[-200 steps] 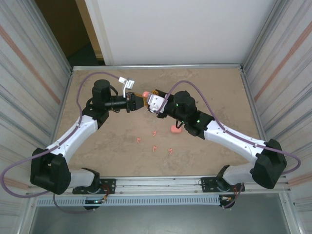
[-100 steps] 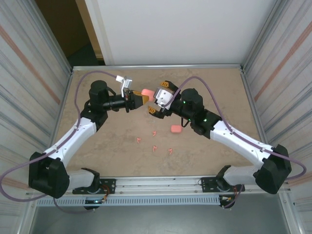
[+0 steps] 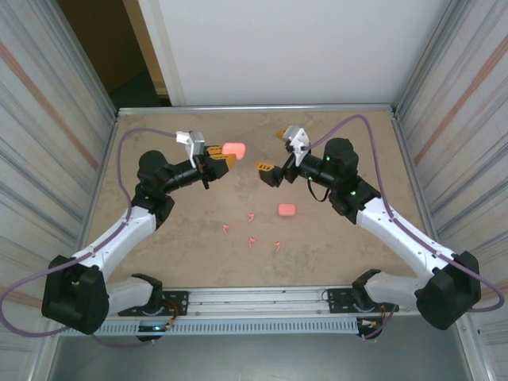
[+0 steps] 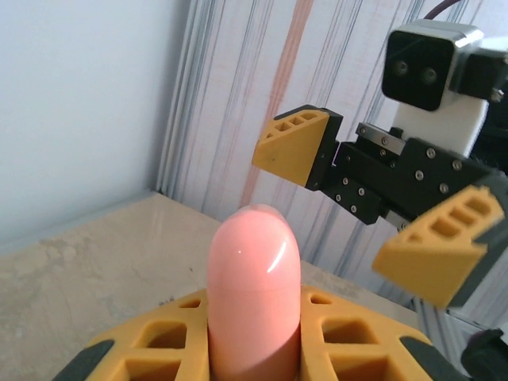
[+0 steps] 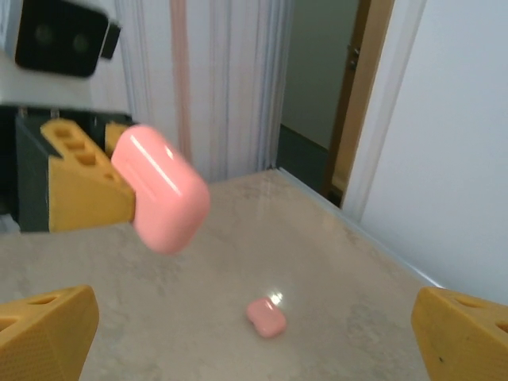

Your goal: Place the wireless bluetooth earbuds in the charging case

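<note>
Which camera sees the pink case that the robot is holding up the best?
The left wrist camera. There the pink case stands big and sharp in the middle, pinched between the left gripper's yellow fingers. From the top camera it is a tiny pink blob. The right wrist camera shows its side, slightly blurred.

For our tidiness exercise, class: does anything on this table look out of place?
Several earbuds lie scattered loose on the table beside one case. The left gripper holds a second case aloft.

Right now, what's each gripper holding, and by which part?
Left gripper is shut on a pink case, pinching one end; the rest sticks out. Right gripper is open, empty.
</note>
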Tool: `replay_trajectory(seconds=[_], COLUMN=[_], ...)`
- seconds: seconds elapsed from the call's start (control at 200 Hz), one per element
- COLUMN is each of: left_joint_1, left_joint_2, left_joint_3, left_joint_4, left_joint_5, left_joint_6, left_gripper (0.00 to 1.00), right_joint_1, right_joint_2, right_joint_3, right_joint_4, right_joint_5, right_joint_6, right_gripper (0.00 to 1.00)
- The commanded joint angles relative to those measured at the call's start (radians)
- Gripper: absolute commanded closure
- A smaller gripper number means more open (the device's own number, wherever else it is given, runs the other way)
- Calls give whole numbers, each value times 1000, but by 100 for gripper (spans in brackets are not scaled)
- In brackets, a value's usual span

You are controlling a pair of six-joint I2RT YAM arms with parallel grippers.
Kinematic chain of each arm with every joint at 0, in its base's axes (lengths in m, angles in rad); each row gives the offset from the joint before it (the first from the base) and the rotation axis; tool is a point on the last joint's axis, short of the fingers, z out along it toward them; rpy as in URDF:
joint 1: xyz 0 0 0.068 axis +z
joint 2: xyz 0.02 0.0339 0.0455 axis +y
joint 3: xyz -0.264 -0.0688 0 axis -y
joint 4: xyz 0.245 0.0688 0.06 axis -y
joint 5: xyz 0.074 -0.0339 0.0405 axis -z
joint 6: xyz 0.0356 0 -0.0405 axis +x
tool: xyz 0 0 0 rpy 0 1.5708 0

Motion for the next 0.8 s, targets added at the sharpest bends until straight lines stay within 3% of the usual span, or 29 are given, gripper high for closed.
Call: replay_trajectory(seconds=[0.0,0.135,0.792], left_joint_1=[-1,-2,-4], left_joint_2=[-15,-13,-5], left_joint_3=[-11,-18,-5], left_joint_4=[192,240,250], left_joint_5=[-29,-21,-7], left_joint_6=[35,42,48], left_gripper=[100,100,100], right_joint_1=[-24,-25,8], right_joint_2=[17,55,246], right_joint_3=[13,51,229], right_joint_4=[123,152,222], right_joint_5=[-175,-229,-253], right_joint_6=[194,241,294], right_gripper=[0,0,0])
